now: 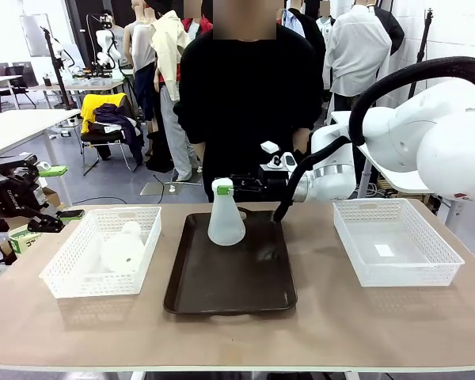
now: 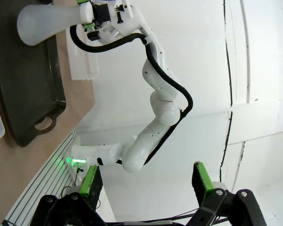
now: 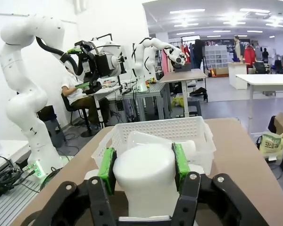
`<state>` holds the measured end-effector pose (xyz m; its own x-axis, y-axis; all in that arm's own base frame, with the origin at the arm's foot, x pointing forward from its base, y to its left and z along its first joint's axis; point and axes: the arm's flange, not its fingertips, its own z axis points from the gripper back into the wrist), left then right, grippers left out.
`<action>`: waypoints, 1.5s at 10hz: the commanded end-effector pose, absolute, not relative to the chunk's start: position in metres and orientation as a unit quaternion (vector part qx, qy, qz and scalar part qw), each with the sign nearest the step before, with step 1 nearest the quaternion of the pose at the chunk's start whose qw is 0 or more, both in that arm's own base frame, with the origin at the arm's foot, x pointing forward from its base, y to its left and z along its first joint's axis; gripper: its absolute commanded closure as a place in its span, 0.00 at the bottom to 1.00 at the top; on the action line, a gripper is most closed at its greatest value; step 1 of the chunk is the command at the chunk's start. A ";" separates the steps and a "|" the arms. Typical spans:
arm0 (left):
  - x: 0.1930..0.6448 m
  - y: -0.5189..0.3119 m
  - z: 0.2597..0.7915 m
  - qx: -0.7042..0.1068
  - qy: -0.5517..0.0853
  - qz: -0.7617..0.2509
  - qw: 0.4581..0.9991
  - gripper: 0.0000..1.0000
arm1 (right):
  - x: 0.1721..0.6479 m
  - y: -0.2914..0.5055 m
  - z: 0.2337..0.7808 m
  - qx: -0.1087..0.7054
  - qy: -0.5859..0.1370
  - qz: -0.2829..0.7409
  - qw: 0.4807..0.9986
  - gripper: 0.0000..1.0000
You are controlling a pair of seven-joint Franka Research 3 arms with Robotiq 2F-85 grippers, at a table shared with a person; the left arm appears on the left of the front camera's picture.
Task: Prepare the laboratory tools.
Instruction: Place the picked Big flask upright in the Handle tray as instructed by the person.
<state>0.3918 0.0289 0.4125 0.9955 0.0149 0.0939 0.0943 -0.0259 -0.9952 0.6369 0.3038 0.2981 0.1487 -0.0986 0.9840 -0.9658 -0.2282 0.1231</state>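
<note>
Tan table (image 1: 324,332) carries a dark brown tray (image 1: 229,277); left basket (image 1: 67,279) sits just left of the tray, right basket (image 1: 397,277) near its right.

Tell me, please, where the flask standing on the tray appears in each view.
Front view: the flask stands centre, at the dark tray's far end.
Left wrist view: the flask is top left, sideways in the picture.
Right wrist view: the flask is bottom centre, close up.
Shared landmark: the right gripper shut on its neck.
</note>
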 end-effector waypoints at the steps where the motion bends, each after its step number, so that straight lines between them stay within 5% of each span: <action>1: 0.391 0.031 0.415 -0.719 -0.039 -0.031 0.693 0.00 | 0.647 0.310 0.303 0.612 -0.421 0.477 0.469 0.87; 6: 0.391 0.031 0.415 -0.719 -0.039 -0.031 0.693 0.00 | 0.649 0.311 0.301 0.608 -0.408 0.477 0.486 0.00; 12: 0.391 0.031 0.415 -0.719 -0.039 -0.031 0.693 0.00 | 0.636 0.296 0.315 0.596 -0.406 0.468 0.510 0.00; 15: 0.391 0.031 0.415 -0.719 -0.039 -0.031 0.693 0.00 | 0.644 0.302 0.304 0.607 -0.415 0.478 0.481 0.00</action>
<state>0.3918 0.0289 0.4125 0.9955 0.0149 0.0940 0.0943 -0.0259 -0.9952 0.6437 0.3010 0.3054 0.2064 -0.0368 0.9778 -0.9627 -0.1865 0.1962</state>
